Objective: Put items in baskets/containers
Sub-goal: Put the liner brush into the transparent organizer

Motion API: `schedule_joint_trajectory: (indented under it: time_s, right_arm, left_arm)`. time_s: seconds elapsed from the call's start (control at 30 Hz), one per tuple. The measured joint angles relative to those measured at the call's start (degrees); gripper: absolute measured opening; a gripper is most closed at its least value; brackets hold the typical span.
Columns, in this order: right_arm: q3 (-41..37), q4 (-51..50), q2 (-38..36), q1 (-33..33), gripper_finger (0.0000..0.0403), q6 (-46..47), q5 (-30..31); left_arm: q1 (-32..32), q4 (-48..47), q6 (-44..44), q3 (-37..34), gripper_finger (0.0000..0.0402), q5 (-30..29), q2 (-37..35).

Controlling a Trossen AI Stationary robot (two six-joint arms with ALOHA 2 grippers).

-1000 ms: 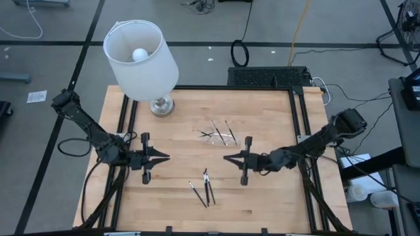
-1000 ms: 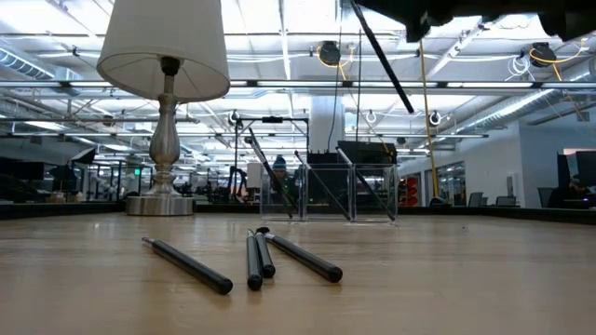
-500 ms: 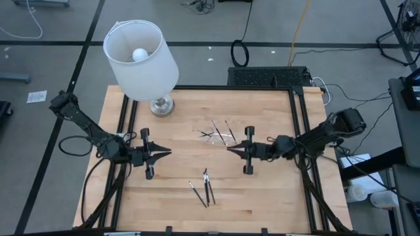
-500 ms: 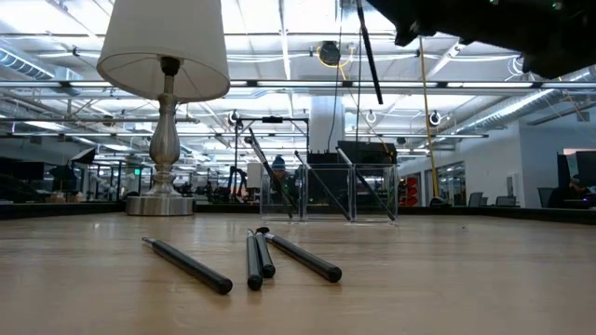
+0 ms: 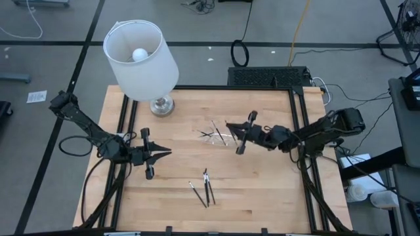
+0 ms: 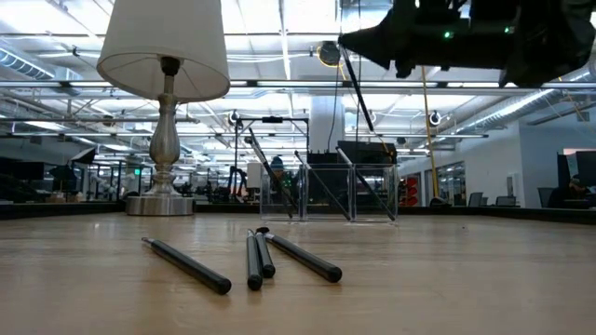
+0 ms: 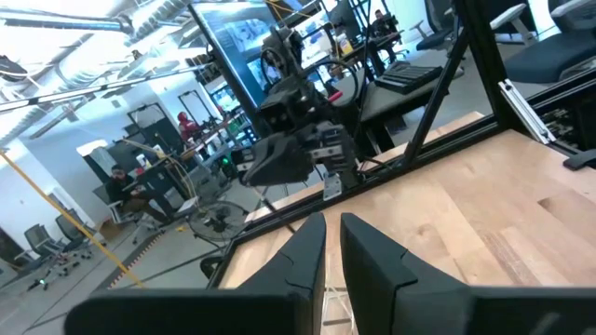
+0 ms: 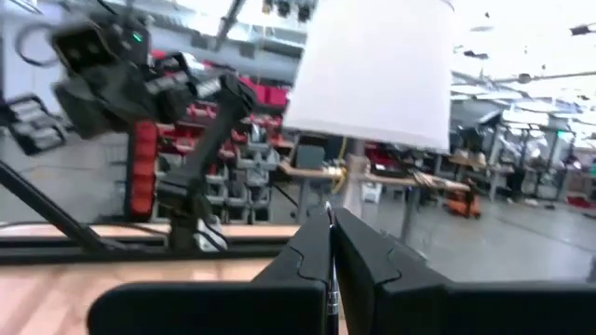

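Four thin dark sticks lie flat on the wood near the table's near edge, and show close up in the low view. A clear shallow tray sits mid-table with a few sticks leaning inside it. My right gripper hovers at the tray's right end, shut on one more stick. My left gripper waits slightly open above the wood, left of the tray, holding nothing. My right gripper pinches the stick's upper end between its two fingertips, reaching in nearly level from the table's right. The stick is lifted clear and hangs slanting below the fingertips, its lower end above the tray.
A lamp with a white shade and a metal base stands at the table's far left corner. Black rails frame the wood on both sides. Bare wood lies between the tray and the loose sticks.
My right gripper has carried the stick from mid-table toward the far edge, ending at the tray's right end. It has turned a little toward the far edge on the way. The stick's hanging slant has shifted with that turn. The four loose sticks have stayed put.
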Motion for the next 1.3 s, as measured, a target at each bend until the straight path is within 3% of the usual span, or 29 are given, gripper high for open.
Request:
schedule_joint_trajectory:
  time_s: [0.1, 0.27, 0.33, 0.53, 0.7, 0.83, 1.17, 1.3]
  right_arm:
    - [0.0, -1.3, 0.0, -1.7, 0.0000, 1.4, -0.3]
    - [0.0, 1.2, 2.8, -4.1, 0.0000, 5.0, -7.5]
    - [0.0, 1.7, 4.0, -4.2, 0.0000, 5.2, -7.5]
    - [-2.1, 5.9, 6.3, -3.1, 0.0000, 5.4, -5.6]
    - [-5.9, 7.2, 6.3, -2.0, 0.0000, 5.5, 0.2]
    - [-8.0, 10.3, 6.3, -2.0, 0.0000, 4.7, 0.1]
    - [-8.2, 10.3, 8.6, -2.9, 0.0000, 5.3, 0.4]
    - [-6.6, 10.4, 13.0, -3.6, 0.0000, 7.5, 3.5]
  left_arm:
    - [0.0, 0.0, 0.0, 0.0, 0.0047, 0.0, 0.0]
    - [0.0, 0.0, 0.0, 0.0, 0.0047, 0.0, 0.0]
    - [0.0, 0.0, -0.1, 0.0, 0.0047, 0.0, 0.0]
    - [0.0, 0.0, -2.4, 0.0, 0.0047, 0.0, 0.0]
    - [0.0, 0.0, -2.6, 0.0, 0.0047, -0.1, 0.0]
    - [0.0, 0.0, -2.2, 0.0, 0.0047, -0.1, 0.0]
    - [2.3, 0.0, -2.1, 0.0, 0.0047, 0.0, 0.0]
    - [3.2, 0.0, -3.1, 0.0, 0.0047, 0.0, 0.0]
